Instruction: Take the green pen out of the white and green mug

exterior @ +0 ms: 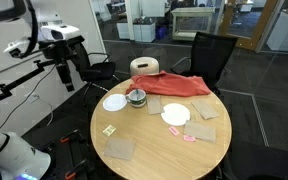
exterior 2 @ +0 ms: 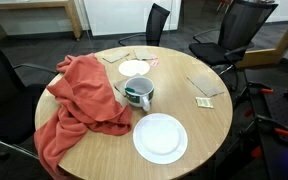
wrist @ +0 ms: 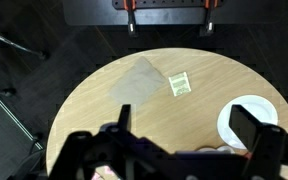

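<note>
The white and green mug [exterior: 136, 97] stands near the table's middle, next to a red cloth [exterior: 179, 87]; it also shows in an exterior view [exterior 2: 139, 94]. Something thin lies in its mouth, the green pen. My gripper [exterior: 67, 74] hangs in the air above the table, well away from the mug. In the wrist view its two dark fingers [wrist: 184, 130] are spread wide with nothing between them, high above the round wooden table [wrist: 104, 110]. The mug does not show clearly there.
A small white plate [exterior: 115, 102] lies beside the mug and a larger plate [exterior 2: 160, 138] is nearby. A big tan cylinder [exterior: 144, 67] stands behind the mug. Tan coasters [wrist: 139, 80] and a small packet [wrist: 180, 84] lie on the table. Office chairs [exterior 2: 156, 22] surround it.
</note>
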